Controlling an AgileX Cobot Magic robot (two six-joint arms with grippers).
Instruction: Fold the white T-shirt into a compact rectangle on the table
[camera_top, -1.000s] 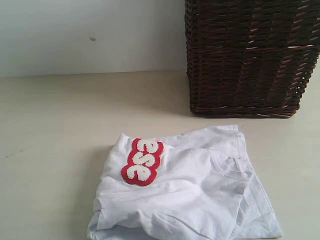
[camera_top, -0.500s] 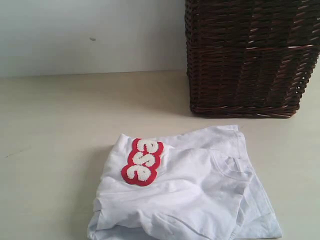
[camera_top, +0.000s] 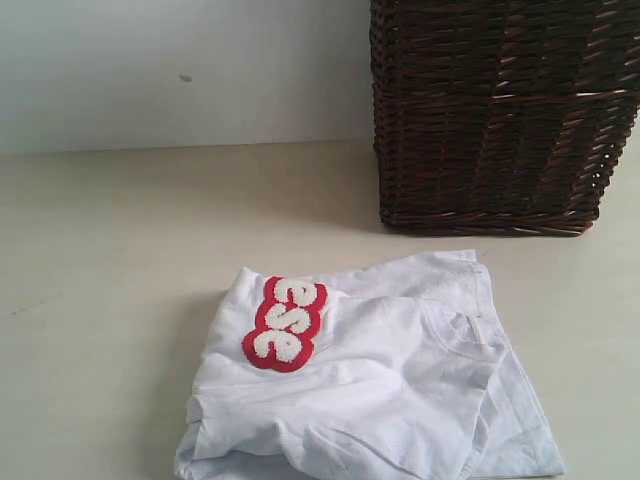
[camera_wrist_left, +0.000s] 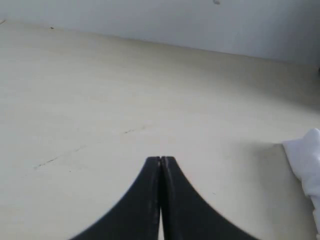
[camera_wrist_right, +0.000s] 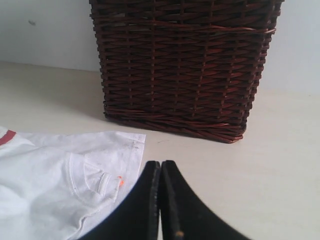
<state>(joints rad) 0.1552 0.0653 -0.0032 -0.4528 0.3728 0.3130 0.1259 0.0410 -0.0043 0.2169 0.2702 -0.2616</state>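
The white T-shirt (camera_top: 370, 385) lies folded in a loose bundle on the table (camera_top: 110, 260), near the front edge of the exterior view. Its fuzzy white lettering with red outline (camera_top: 285, 322) faces up on the left part of the bundle. No arm shows in the exterior view. My left gripper (camera_wrist_left: 160, 160) is shut with nothing in it, over bare table, and a corner of the T-shirt (camera_wrist_left: 307, 160) lies off to one side. My right gripper (camera_wrist_right: 161, 164) is shut and empty, held well above the table.
A dark brown wicker basket (camera_top: 500, 110) stands on the table behind the shirt at the right, also filling the right wrist view as basket (camera_wrist_right: 182, 65). A pale wall (camera_top: 180, 70) rises behind the table.
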